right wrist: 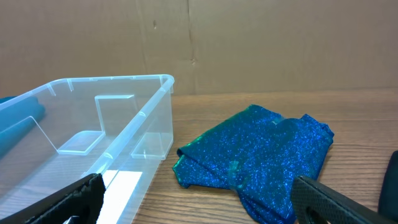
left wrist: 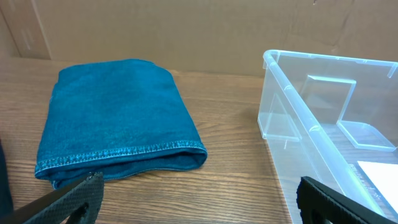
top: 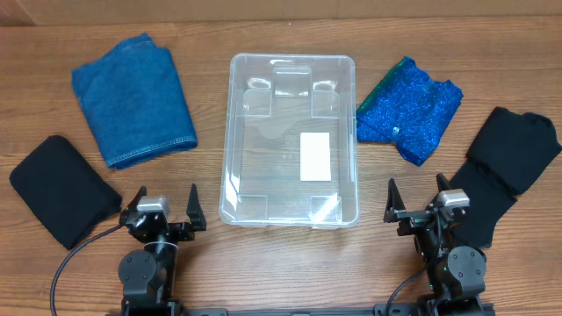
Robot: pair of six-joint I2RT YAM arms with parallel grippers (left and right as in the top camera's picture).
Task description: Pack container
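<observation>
The clear plastic container (top: 235,132) sits empty in the middle of the table, a white label on its base. It also shows in the left wrist view (left wrist: 292,99) and the right wrist view (right wrist: 140,115). A folded blue denim cloth (top: 132,96) (left wrist: 118,118) lies to its left. A sparkly blue cloth (top: 408,107) (right wrist: 261,155) lies to its right. A black cloth (top: 60,189) lies at the far left and another black cloth (top: 505,167) at the far right. My left gripper (top: 166,211) (left wrist: 199,199) and right gripper (top: 420,204) (right wrist: 199,199) are both open and empty near the front edge.
A cardboard wall stands behind the table in both wrist views. Black cables run from the arm bases at the front edge.
</observation>
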